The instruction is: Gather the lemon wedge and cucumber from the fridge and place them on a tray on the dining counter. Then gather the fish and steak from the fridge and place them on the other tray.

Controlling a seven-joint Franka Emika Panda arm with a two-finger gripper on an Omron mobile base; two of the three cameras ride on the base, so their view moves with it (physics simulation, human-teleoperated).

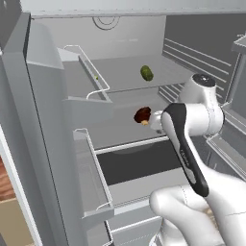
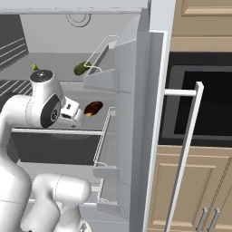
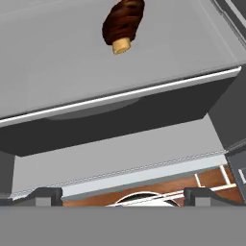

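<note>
Black oven (image 2: pixel 199 104) set in beige cabinets (image 2: pixel 190 190), long pale bar handle (image 2: pixel 183 163)

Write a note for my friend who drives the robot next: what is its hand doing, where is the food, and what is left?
Gripper: open, holding nothing, reaching into the open fridge toward the middle shelf.
Steak: lies on the middle shelf, just ahead of the fingertips, untouched.
Cucumber: on the shelf above, further back.
Lemon wedge: a small yellow-green bit on that upper shelf, left of the cucumber in the right base view.
Fish: not spotted in these views.
Done: fridge door is open.
Left: nothing here looks gathered yet; the seen food still needs carrying to the trays.
</note>
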